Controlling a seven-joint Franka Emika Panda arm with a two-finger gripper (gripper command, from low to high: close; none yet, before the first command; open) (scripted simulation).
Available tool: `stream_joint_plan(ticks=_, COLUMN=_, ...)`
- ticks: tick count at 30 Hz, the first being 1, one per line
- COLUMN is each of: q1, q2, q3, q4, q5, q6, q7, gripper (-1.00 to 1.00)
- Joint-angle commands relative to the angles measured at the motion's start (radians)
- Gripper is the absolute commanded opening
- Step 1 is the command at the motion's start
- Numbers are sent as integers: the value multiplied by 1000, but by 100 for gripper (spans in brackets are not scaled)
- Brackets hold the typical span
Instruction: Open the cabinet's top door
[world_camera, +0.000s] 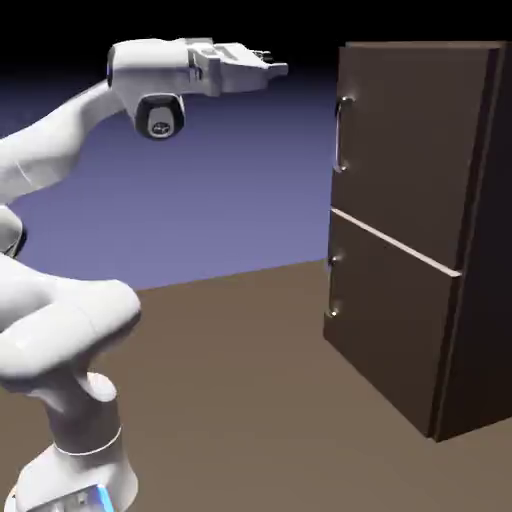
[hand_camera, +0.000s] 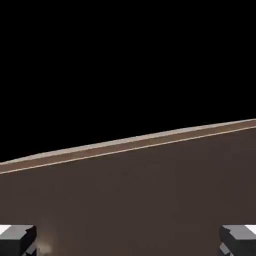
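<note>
Cabinet (world_camera: 400, 230) top door (world_camera: 405, 145) closed | fingers (world_camera: 277, 69) wide, apart from handle (world_camera: 340, 135)

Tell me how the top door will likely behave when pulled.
The top door looks like a flat, rigid panel, so it should swing as one piece without flexing. Being tall and broad, it may feel heavy. Its handle looks smooth and shiny, perhaps slippery.
</note>
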Motion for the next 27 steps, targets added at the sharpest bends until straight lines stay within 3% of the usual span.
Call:
stream_joint_plan(ticks=1, q1=-28, q2=-25, q3=24, q4=14, q5=44, q6=-9, q7=-10, gripper=0)
stream_joint_plan(ticks=12, q1=-335, q2=-292, q3=285, q4=163, q5=515, q6=-106, q7=-120, gripper=0)
stream_joint_plan(ticks=17, q1=-477, q2=-266, q3=294, q4=305, q5=565, q6=-94, q7=-125, gripper=0)
stream_joint_plan(ticks=18, q1=-477, q2=-266, q3=294, q4=305, q5=565, q6=-94, q7=-125, gripper=-100)
stream_joint_plan(ticks=27, q1=-288, q2=-308, q3=231, q4=17, q5=807, q6=-330, q7=-419, gripper=-100)
